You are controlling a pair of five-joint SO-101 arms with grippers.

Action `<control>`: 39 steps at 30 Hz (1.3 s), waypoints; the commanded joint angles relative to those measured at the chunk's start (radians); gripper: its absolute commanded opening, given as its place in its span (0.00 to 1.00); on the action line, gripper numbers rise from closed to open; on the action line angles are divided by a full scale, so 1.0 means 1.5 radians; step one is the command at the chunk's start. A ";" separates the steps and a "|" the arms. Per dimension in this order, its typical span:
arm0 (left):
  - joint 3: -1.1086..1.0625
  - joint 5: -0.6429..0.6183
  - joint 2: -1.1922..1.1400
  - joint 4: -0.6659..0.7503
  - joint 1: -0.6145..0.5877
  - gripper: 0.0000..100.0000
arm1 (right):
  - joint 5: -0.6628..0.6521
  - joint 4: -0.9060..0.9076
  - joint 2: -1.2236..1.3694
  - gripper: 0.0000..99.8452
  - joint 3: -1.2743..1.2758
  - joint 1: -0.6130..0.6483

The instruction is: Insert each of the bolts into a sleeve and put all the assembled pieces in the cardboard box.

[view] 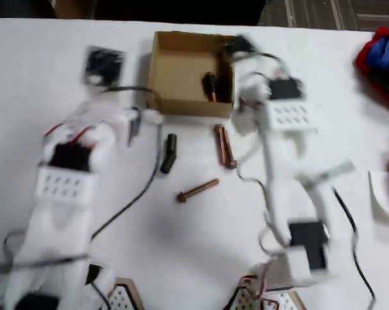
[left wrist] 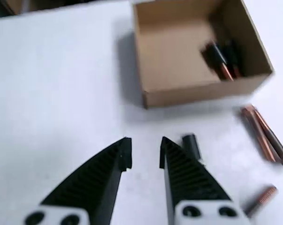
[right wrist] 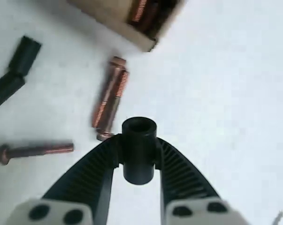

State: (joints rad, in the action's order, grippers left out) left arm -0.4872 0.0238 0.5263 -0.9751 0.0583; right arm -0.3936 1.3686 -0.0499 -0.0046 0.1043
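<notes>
The cardboard box [view: 181, 68] [left wrist: 174, 51] stands at the table's far middle, with assembled pieces [view: 210, 86] [left wrist: 223, 58] lying inside. Two black sleeves [view: 169, 153] [right wrist: 14, 70] lie in front of it. Beside them are a pair of copper bolts [view: 225, 146] [right wrist: 110, 98] [left wrist: 265, 133] and a single bolt [view: 197, 190] [right wrist: 33, 151] [left wrist: 261, 199]. My right gripper [right wrist: 139, 157] [view: 244, 126] is shut on an upright black sleeve [right wrist: 139, 136], just off the box's near right corner, above the paired bolts. My left gripper [left wrist: 146, 152] [view: 135, 124] hangs open, holding nothing, near the box's front left corner, with a sleeve [left wrist: 190, 145] beside one finger.
Black cables [view: 136, 194] trail across the table between the arms. Red and blue cloth [view: 381, 55] lies at the far right edge. My left arm's dark wrist camera hangs over the table left of the box.
</notes>
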 commanded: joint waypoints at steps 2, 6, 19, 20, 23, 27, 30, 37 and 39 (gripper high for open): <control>0.168 -0.009 -0.175 -0.094 0.099 0.13 | 0.060 -0.190 -0.190 0.02 0.261 -0.121; 0.266 -0.010 -0.308 -0.171 0.186 0.13 | 0.091 -0.306 -0.214 0.02 0.386 -0.168; 0.373 0.334 -0.533 -0.325 0.336 0.13 | 0.218 -0.386 -0.168 0.02 0.446 -0.196; 0.373 0.334 -0.551 -0.325 0.340 0.13 | 0.218 -0.385 -0.169 0.02 0.446 -0.197; 0.374 0.334 -0.605 -0.319 0.339 0.13 | 0.218 -0.372 -0.173 0.02 0.444 -0.199; 0.375 0.339 -0.655 -0.318 0.333 0.13 | 0.218 -0.372 -0.173 0.02 0.444 -0.198; 0.375 0.340 -0.676 -0.318 0.333 0.13 | 0.218 -0.372 -0.173 0.02 0.444 -0.197; 0.374 0.333 -0.690 -0.279 0.280 0.13 | 0.217 -0.372 -0.173 0.02 0.444 -0.197; 0.374 0.312 -0.690 -0.276 0.252 0.13 | 0.217 -0.372 -0.173 0.02 0.444 -0.197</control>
State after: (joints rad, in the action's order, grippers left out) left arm 0.0698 0.5271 -0.5063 -1.4154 0.4971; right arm -0.0744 0.8055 -0.2984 0.6905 -0.1857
